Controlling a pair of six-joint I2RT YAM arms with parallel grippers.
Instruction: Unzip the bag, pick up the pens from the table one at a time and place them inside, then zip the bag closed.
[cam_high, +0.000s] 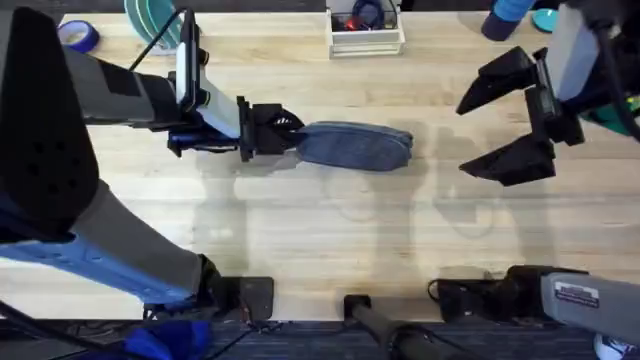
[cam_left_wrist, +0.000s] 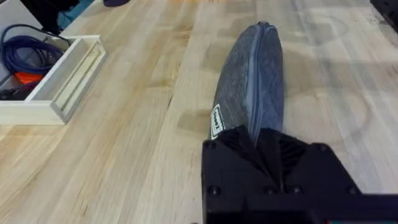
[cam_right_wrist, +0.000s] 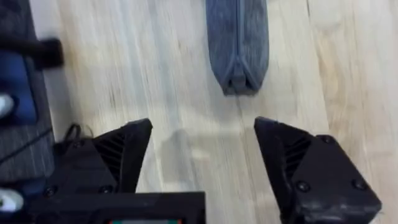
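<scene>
The blue-grey bag (cam_high: 355, 146) lies lengthwise in the middle of the table (cam_high: 300, 230), and its zipper looks closed along the top (cam_left_wrist: 252, 81). My left gripper (cam_high: 290, 135) is shut on the bag's left end, its black fingers pinching the fabric (cam_left_wrist: 258, 140). To the right of the bag, a short gap away, my right gripper (cam_high: 462, 138) hangs wide open. In the right wrist view the bag's right end (cam_right_wrist: 237, 43) lies beyond the spread fingers, with that gripper (cam_right_wrist: 202, 134) holding nothing. The pens are out of view.
At the back centre stands a white tray (cam_high: 366, 40) holding a blue cable (cam_left_wrist: 25, 46). A blue tape roll (cam_high: 78, 36) and a teal bowl (cam_high: 150, 20) sit at the back left. Blue items (cam_high: 510, 20) occupy the back right corner.
</scene>
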